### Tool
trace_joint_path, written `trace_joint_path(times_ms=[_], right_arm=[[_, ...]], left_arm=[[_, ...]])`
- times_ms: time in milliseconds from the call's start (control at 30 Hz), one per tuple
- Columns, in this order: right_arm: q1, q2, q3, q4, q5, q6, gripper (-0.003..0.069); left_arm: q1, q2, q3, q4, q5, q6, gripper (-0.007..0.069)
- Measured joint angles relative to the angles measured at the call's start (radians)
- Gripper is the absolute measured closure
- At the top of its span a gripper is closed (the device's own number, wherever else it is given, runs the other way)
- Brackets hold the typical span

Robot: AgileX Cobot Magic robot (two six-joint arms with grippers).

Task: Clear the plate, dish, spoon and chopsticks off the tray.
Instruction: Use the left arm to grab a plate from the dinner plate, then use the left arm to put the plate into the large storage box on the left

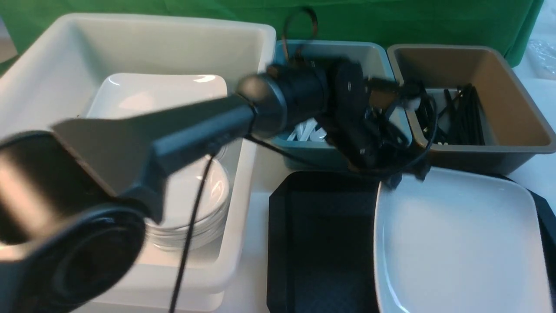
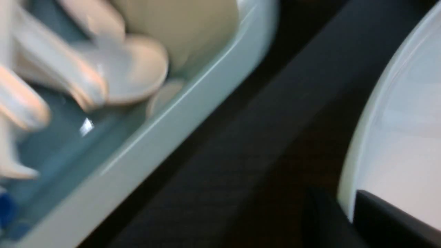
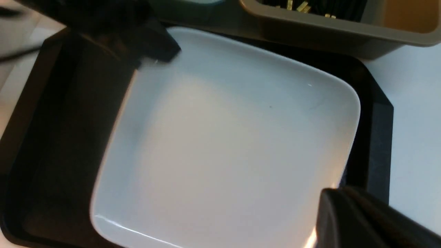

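Since the plate (image 1: 456,234) alone shows on the tray (image 1: 317,243), lower right of the front view, I'd ease my left gripper (image 1: 406,176), now nearly shut, squarely over the plate's upper-left corner rim before pinching and lifting level.

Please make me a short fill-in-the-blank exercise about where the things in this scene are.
1. Only one thing lies on the tray: a large white ____.
2. The brown bin holds black ____.
3. The teal bin holds white ____.
4. The small dishes are stacked in the white ____.

Missing words: plate; chopsticks; spoons; tub.
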Motion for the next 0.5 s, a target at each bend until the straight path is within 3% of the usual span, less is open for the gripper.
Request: trace_joint_path(times_ms=[367, 500], right_arm=[[0.000, 0.000, -0.147, 0.054, 0.018, -0.003, 0.0621], [0.000, 0.000, -0.197, 0.144, 0.023, -0.059, 0.0621]], left_arm=[[-0.002, -0.244, 0.001, 0.094, 0.048, 0.040, 0.0592], [-0.002, -0.312, 0.001, 0.114, 0.063, 0.036, 0.0592]])
